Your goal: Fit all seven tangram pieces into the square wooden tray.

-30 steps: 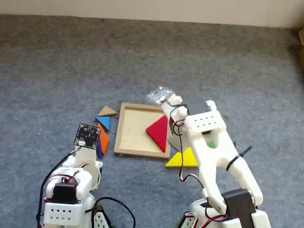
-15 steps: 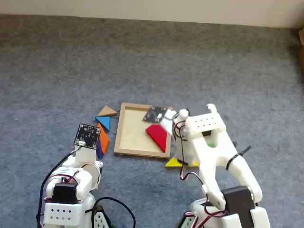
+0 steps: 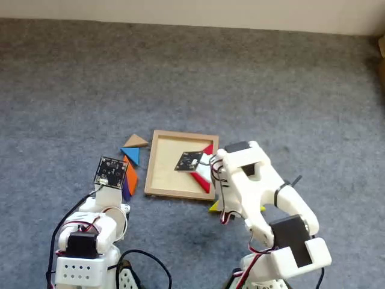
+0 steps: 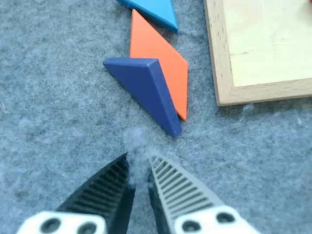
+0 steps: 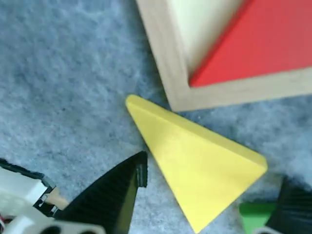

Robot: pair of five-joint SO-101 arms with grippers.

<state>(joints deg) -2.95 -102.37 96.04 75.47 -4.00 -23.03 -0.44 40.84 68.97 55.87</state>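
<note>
Grey felt covers the desk [image 3: 289, 90], with both arms based at its 6 o'clock edge. The left gripper [image 4: 139, 168] hangs low over bare felt, its two fingers drawn together with nothing between them. Just beyond its tips lies a navy triangle [image 4: 146, 90], resting against one edge of an orange parallelogram [image 4: 163, 63]. In the high view these two pieces sit at 9 o'clock of the square wooden tray [image 3: 157, 180], near its frame but apart from it. A light blue triangle [image 3: 131, 155] and then a tan triangle [image 3: 136, 141] follow towards 12 o'clock in the same loose column. Inside the tray a red triangle [image 5: 253, 39] lies flat against the frame on the 3 o'clock side, reaching into the 5 o'clock corner. A yellow triangle [image 5: 195, 156] lies on the felt outside that corner, just beside the frame. The right gripper [image 5: 214, 179] is spread wide, one finger on each side of the yellow triangle, without touching it. A green piece [image 5: 256, 214] shows beside the far finger; its shape cannot be told.
</note>
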